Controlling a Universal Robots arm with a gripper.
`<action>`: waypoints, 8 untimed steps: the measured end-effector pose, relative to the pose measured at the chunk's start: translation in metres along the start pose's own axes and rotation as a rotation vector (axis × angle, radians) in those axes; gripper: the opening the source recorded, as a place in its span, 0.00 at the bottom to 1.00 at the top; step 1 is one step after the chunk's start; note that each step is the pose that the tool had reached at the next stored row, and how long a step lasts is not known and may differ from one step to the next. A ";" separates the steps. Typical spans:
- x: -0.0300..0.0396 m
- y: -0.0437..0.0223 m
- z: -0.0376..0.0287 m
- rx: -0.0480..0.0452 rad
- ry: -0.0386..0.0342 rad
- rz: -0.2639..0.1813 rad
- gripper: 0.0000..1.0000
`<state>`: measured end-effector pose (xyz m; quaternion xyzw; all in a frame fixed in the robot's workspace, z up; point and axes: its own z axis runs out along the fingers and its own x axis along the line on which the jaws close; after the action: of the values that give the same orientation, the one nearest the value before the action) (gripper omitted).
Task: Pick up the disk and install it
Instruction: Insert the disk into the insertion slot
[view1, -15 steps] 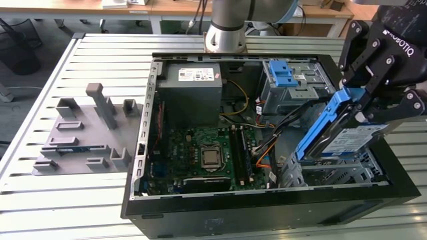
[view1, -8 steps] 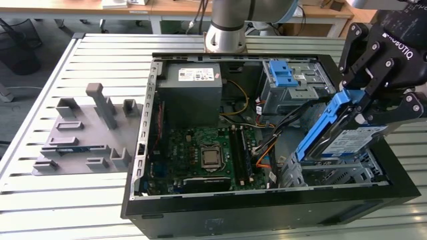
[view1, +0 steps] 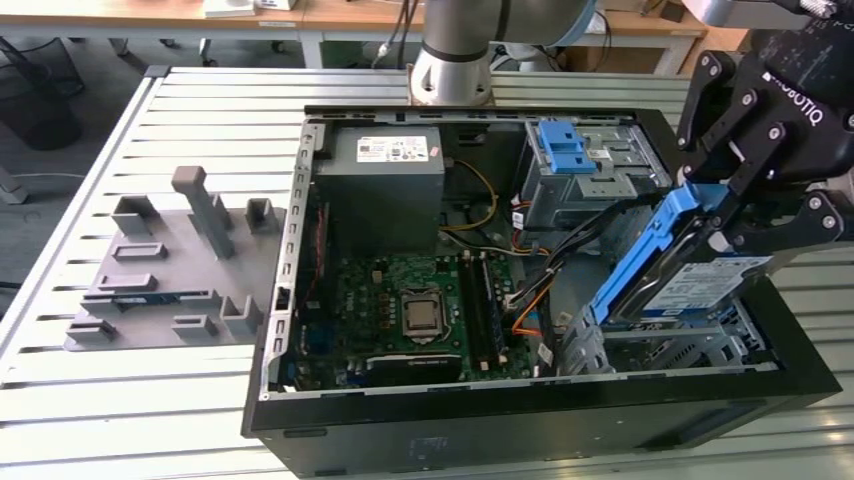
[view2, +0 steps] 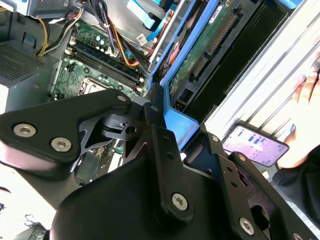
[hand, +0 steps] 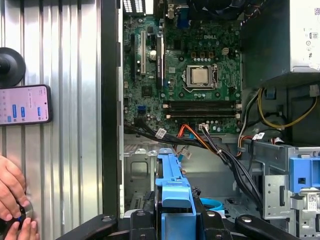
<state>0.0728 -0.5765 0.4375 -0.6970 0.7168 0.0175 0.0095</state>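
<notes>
"Disk (view1: 697, 285): where is it sitting right now?"

"It is hanging in my gripper (view1: 747, 212) at the right of the exterior view. It is tilting, with its lower end dipping into the open computer case (view1: 287, 260) just above the metal drive cage (view1: 667, 345) at the lower right."

"And your grip?"

"I am clamping it by its blue side rail. In the second wrist view my fingers (view2: 156, 117) are pressing that rail from both sides."

"What is lying beyond it?"

"The motherboard (hand: 195, 75) is lying flat inside the case, with black and orange cables (hand: 200, 137) crossing between it and the disk. The grey power supply (view1: 387, 165) is sitting at the upper middle of the exterior view."

"Anything outside the case?"

"A grey fixture (view1: 174, 270) is standing on the slatted table (view1: 134, 420) at the left of the exterior view. In the first wrist view a phone (hand: 24, 105) is lying on the table with its screen glowing, and a person's hand (hand: 10, 187) is resting near it."
</notes>
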 end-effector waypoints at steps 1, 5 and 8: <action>0.0001 0.0000 0.0003 0.0000 0.0000 0.000 0.36; 0.0004 -0.0001 0.0015 0.0000 -0.0001 0.000 0.36; 0.0005 -0.0001 0.0026 0.0000 -0.0002 0.000 0.36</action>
<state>0.0728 -0.5769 0.4349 -0.6970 0.7168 0.0176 0.0096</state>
